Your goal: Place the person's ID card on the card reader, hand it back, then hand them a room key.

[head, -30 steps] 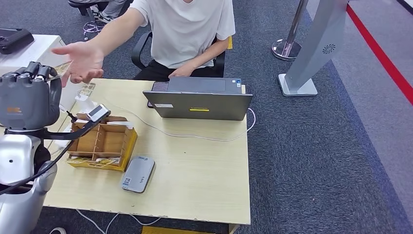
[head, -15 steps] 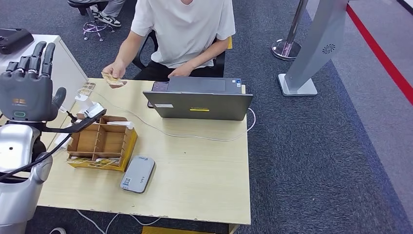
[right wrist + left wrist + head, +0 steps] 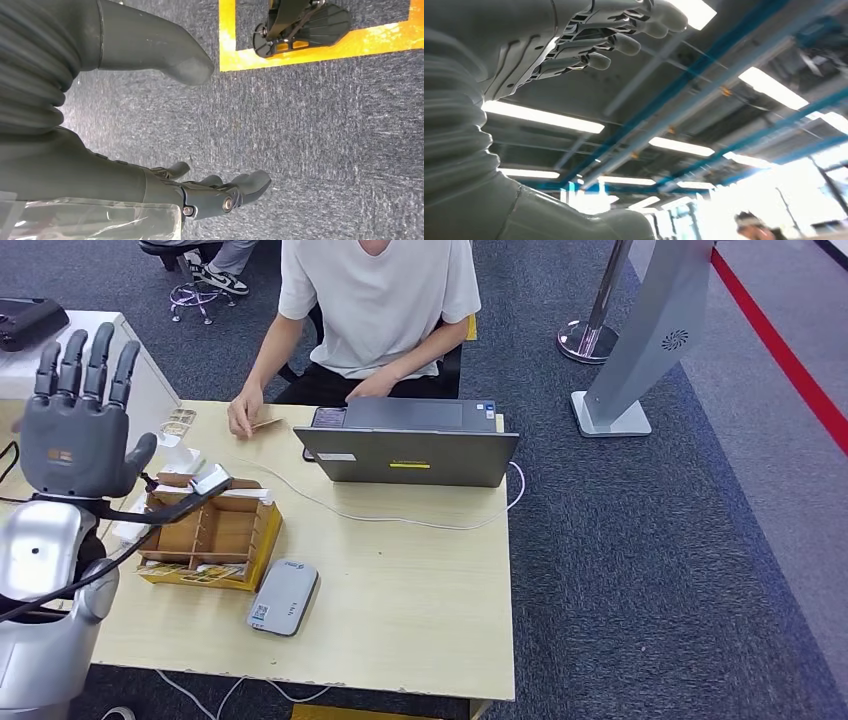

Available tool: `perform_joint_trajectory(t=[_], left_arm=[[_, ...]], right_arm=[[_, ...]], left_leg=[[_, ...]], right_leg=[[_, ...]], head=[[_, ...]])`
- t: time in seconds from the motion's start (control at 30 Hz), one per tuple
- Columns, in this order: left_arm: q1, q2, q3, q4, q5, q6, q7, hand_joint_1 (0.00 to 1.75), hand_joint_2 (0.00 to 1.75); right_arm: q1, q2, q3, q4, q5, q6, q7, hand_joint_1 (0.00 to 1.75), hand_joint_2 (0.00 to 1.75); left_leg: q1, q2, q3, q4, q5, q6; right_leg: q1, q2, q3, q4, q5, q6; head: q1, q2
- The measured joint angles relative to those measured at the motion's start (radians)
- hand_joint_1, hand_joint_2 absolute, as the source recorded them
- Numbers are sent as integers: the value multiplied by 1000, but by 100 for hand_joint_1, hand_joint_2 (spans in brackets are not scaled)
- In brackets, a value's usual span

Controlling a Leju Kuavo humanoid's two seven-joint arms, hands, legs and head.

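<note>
Left hand [image 3: 80,425]: raised, fingers spread, empty (card released).
Card [image 3: 265,424]: now with person's hand [image 3: 243,412], at desk [image 3: 400,580].
Right hand [image 3: 210,192]: hanging, slack, empty.
Next: room key.

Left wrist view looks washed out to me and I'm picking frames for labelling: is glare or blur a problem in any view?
Left wrist view: ceiling lights blow out, the left hand stays readable. Head view: evenly lit, sharp. Right wrist view: even light, the right hand sharp against carpet.
</note>
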Motion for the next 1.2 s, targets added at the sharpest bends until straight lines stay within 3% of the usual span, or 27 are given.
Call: perform_joint_trajectory(t=[0.07, 0.2, 0.33, 0.5, 0.67, 0.73, 0.8, 0.87, 1.2], left_arm=[[60, -16, -21, -65, 7, -75, -39, 0, 175], [222, -4, -131, -186, -1, -152, -42, 0, 175], [398, 55, -202, -238, 40, -125, -16, 0, 175], [501, 88, -209, -255, 92, -117, -25, 0, 175], [534, 89, -209, -258, 75, -117, 1, 0, 175], [532, 100, -212, -258, 29, -119, 120, 0, 175], [515, 123, -221, -257, -6, -131, 292, 0, 175], [504, 135, -222, -248, -15, -140, 372, 0, 175], [517, 59, -74, -163, -18, -148, 240, 0, 175]], right_arm=[[0, 0, -13, 0, -23, 0, -1, 0, 175], [1, 1, -48, 0, -61, 2, -5, 0, 0], [3, 1, -76, 0, -74, 2, -13, 0, 175], [2, 1, -92, 0, -74, 2, -17, 0, 175], [2, 1, -98, 0, -74, -3, -16, 0, 175], [1, 1, -100, 0, -72, -5, -13, 0, 175], [1, 2, -102, 0, -65, -9, -9, 0, 175], [1, 2, -103, 0, -58, -12, -6, 0, 175], [1, 2, -104, 0, -41, -12, 4, 0, 175]], left_leg=[[-1, 2, 0, 0, -1, 1], [-1, 4, 0, 0, -4, 2], [-1, 7, 1, 0, -7, 1], [0, 4, 1, 0, -7, 1], [0, 4, 1, 0, -6, 1], [0, 4, 2, 0, -6, 1], [0, 3, 2, 0, -6, 1], [0, 3, 2, 0, -6, 1], [0, 3, 3, 0, -6, 1]], right_leg=[[0, 2, 0, 0, 0, 0], [-1, 4, 0, -1, -1, 1], [-1, 6, -1, -1, -4, 1], [0, 3, 0, -1, -5, 0], [0, 3, 1, 0, -5, 0], [0, 3, 1, 0, -5, 0], [0, 2, 1, 0, -5, 0], [0, 1, 2, 0, -5, 0], [0, 2, 2, 0, -5, 0]], head=[[0, 0], [1, 0], [1, 0], [0, 0], [0, 0], [0, 0], [0, 0], [0, 0], [1, 0]])
